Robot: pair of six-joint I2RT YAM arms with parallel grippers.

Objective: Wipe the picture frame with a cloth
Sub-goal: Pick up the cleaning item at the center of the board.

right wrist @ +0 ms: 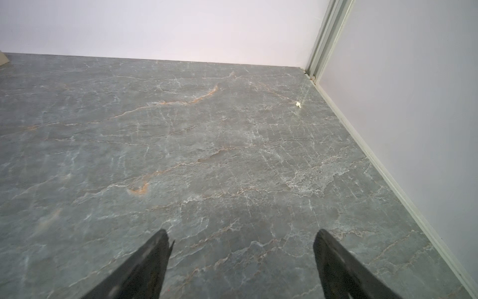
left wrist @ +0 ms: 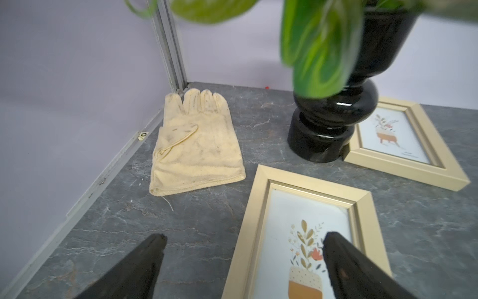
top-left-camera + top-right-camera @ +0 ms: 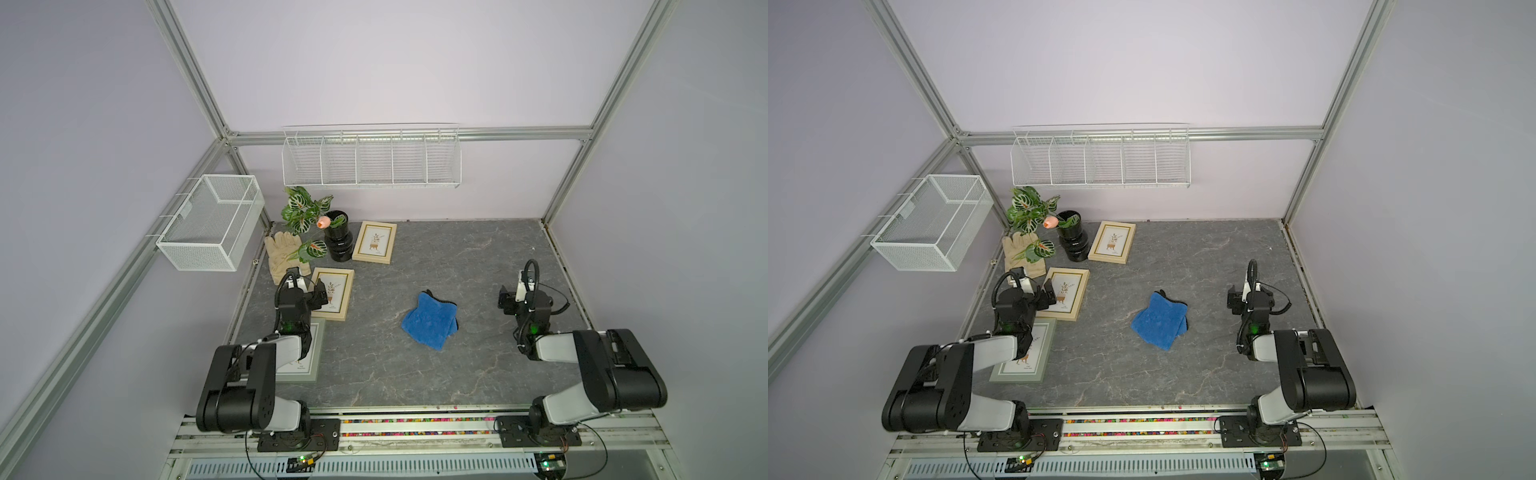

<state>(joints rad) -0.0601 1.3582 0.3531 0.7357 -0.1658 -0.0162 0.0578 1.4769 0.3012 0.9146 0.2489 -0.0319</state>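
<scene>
We see a grey marbled table [image 3: 415, 374] inside a walled cell. A white mesh basket [image 3: 212, 220] hangs on the left wall and a white wire rack [image 3: 372, 160] hangs on the back wall.

The left gripper [image 3: 309, 286] hovers over the left edge of the middle gold frame [image 3: 336, 295]. Its jaws are spread wide and hold nothing. In the wrist view one finger is above the bare tabletop and the other is above the print [image 2: 305, 248].

The right gripper [image 3: 509, 297] is above bare table near the right wall. Its jaws are also spread wide and empty [image 1: 241, 234].

A grey-green frame [image 3: 1034, 357] lies flat at the front left, partly under the left arm. The cloth [image 3: 430, 320], blue and rumpled, lies near the table's centre between the two arms. It is well apart from both grippers and from every frame.

The far gold frame [image 3: 374, 242] lies flat just beside a black vase [image 3: 338, 245]. A beige glove [image 2: 196, 145] lies in the back left corner, palm up. Green patterned leaves [image 3: 301, 208] and a pink tulip [image 3: 323, 222] rise from the vase.

A tiny white scrap [image 1: 298, 104] sits near the back right corner.
</scene>
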